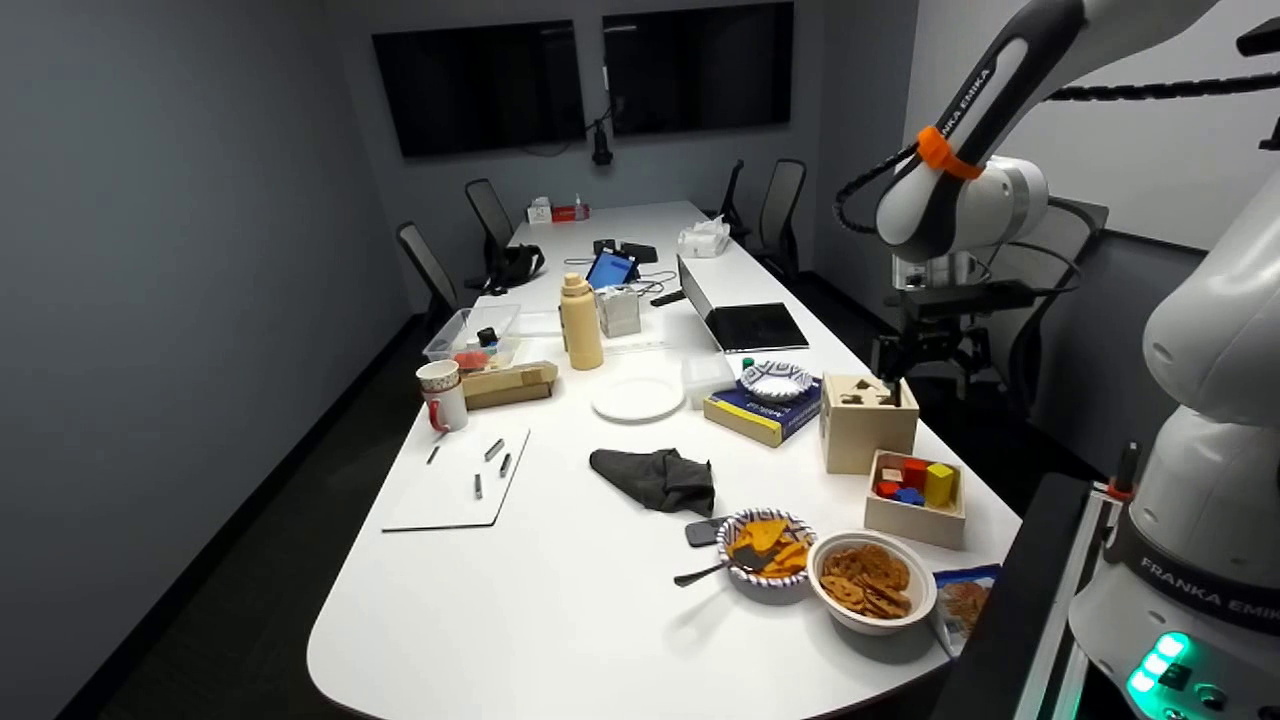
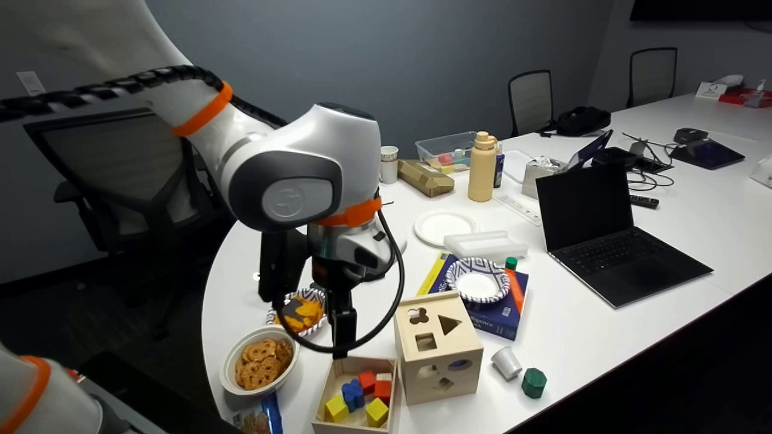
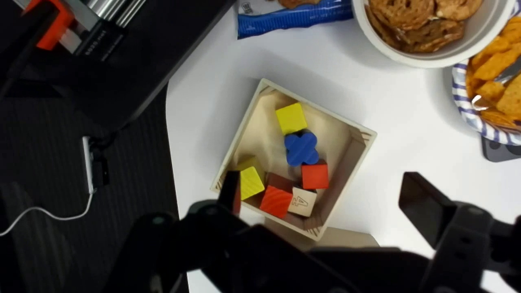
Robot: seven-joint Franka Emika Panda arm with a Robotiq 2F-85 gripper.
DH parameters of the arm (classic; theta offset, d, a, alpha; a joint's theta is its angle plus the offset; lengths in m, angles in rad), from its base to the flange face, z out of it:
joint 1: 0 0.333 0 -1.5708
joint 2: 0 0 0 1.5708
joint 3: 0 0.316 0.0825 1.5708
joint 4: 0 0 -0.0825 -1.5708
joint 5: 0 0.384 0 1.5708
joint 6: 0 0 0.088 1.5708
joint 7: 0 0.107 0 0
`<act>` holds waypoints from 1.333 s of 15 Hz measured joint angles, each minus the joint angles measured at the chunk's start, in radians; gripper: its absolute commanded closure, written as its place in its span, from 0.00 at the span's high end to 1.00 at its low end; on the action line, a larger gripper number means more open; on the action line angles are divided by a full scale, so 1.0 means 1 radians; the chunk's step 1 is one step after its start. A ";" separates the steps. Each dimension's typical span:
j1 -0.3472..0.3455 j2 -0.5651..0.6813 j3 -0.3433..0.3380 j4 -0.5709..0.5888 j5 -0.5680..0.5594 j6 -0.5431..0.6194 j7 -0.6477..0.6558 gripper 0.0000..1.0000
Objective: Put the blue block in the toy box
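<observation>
The blue block [image 3: 301, 149] is flower-shaped and lies in a low wooden tray [image 3: 342, 183] between a yellow cube and a red block. It also shows in both exterior views [image 1: 909, 496] [image 2: 353, 394]. The toy box [image 2: 443, 349] is a pale wooden cube with cut-out shapes, standing beside the tray; it also shows in an exterior view [image 1: 870, 440]. My gripper [image 3: 321, 191] is open and empty, above the table and apart from the blue block. In an exterior view the gripper [image 1: 928, 385] overlaps the toy box's top edge.
The tray also holds several red, yellow and plain blocks. A bowl of cookies [image 2: 260, 364], a bowl of chips [image 1: 768, 548] and a blue snack packet [image 3: 293, 18] are near it. Books with a patterned bowl [image 2: 479, 283], a small cup [image 2: 506, 363] and a green block [image 2: 534, 383] are around the toy box.
</observation>
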 measured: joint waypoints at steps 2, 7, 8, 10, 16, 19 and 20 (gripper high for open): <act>0.003 0.052 -0.011 0.003 0.001 0.014 -0.027 1.00; 0.022 0.145 -0.026 0.007 0.030 0.058 -0.080 1.00; 0.026 0.163 -0.026 0.007 0.051 0.074 -0.097 1.00; 0.037 0.201 -0.027 0.010 0.109 0.105 -0.142 1.00; 0.051 0.338 -0.018 0.054 0.331 0.155 -0.331 1.00; 0.044 0.404 -0.003 0.081 0.403 0.163 -0.412 1.00; 0.040 0.428 0.003 0.092 0.414 0.169 -0.430 1.00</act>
